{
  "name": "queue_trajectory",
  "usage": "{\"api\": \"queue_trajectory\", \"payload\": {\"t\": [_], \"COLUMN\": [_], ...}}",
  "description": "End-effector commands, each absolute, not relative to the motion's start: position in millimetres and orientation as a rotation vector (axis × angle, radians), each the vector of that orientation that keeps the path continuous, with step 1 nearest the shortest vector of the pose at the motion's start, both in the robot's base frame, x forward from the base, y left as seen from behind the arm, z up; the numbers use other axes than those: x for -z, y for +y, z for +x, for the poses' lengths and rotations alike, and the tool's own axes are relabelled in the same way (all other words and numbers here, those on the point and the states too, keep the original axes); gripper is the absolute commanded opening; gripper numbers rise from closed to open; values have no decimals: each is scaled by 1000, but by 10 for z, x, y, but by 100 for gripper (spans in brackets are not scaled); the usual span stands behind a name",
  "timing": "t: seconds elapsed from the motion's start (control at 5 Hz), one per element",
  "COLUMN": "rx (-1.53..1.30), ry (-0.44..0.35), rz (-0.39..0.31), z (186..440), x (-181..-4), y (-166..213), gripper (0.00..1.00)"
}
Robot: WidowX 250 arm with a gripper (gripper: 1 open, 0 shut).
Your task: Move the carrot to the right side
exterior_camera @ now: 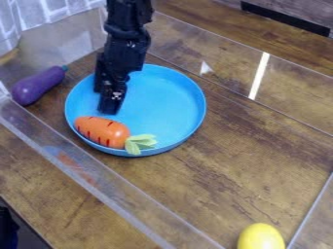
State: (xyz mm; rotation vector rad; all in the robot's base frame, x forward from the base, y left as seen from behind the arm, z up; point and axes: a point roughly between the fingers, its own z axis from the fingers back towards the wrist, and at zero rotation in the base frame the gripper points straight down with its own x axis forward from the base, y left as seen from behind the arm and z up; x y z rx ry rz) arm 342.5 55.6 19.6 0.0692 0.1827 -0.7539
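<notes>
The orange carrot [101,128] with a pale green leaf tip lies on its side at the front left rim of the blue plate [166,101]. My black gripper [112,96] points down into the left part of the plate, just behind the carrot and apart from it. Its fingers look closed with nothing between them. The fingertips are low over the plate's floor; I cannot tell whether they touch it.
A purple eggplant toy [39,85] lies on the wooden table to the left of the plate. A yellow lemon-like toy [260,236] sits at the front right edge. Clear plastic walls run along the table's front left and back.
</notes>
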Motion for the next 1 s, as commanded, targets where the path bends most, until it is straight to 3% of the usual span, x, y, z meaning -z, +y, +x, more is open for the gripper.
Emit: {"api": "queue_trajectory", "payload": {"t": [0.0, 0.4, 0.8], "rx": [824, 784, 888], "ry": [195, 219, 199], "rz": [51, 59, 61], "z": [3470, 3482, 3444], "x": [-159, -168, -351], "y": [322, 385, 159], "gripper": [100, 100, 100]}}
